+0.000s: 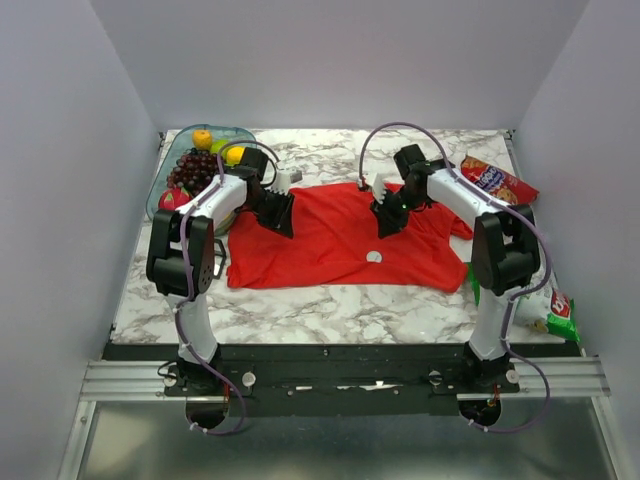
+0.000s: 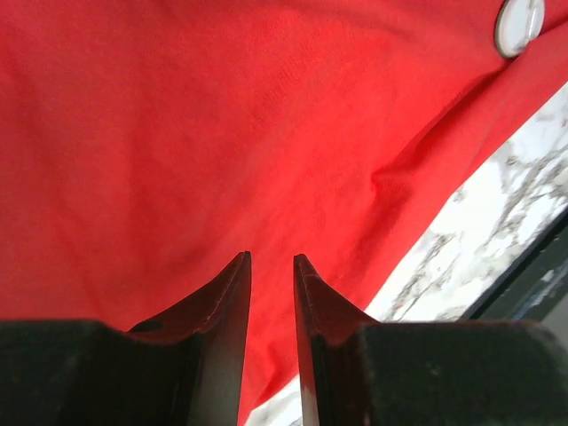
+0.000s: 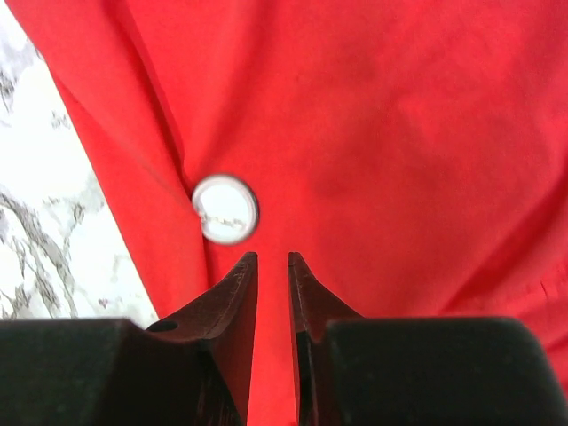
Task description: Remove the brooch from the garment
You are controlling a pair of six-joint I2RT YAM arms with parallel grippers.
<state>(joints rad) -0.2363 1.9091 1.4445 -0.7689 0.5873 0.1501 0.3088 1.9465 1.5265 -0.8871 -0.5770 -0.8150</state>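
**Right pincer just short of the brooch, left pincer well off it**

The brooch (image 3: 225,209) is a small round whitish pin with a pale rim. It sits on the red T-shirt (image 1: 330,240) close to the near hem, a bit right of the shirt's middle in the top view. The shirt lies spread on the marble bench (image 1: 330,310).

The right pincer (image 3: 272,257) has its fingers pressed nearly together with only a thin slit, and I see nothing pinched between them. It hangs low over the cloth, but the tips don't touch it. In its wrist view the brooch is just ahead of the tips, slightly toward the left side of that view, beside a fold. It is apart from the fingers.

The left pincer (image 2: 271,257) is the same: fingers close together and empty, over the shirt's left part. The brooch shows only in the far upper right corner of its view, well apart.

My call is that the right arm is clearly the nearer one. The brooch is round, so there is no long axis to line up, and only the sideways offset matters. I'd spread the right fingers, centre them on the disc and close on its rim, with the left arm free to hold the cloth down. The risk is catching the fold along with the pin.
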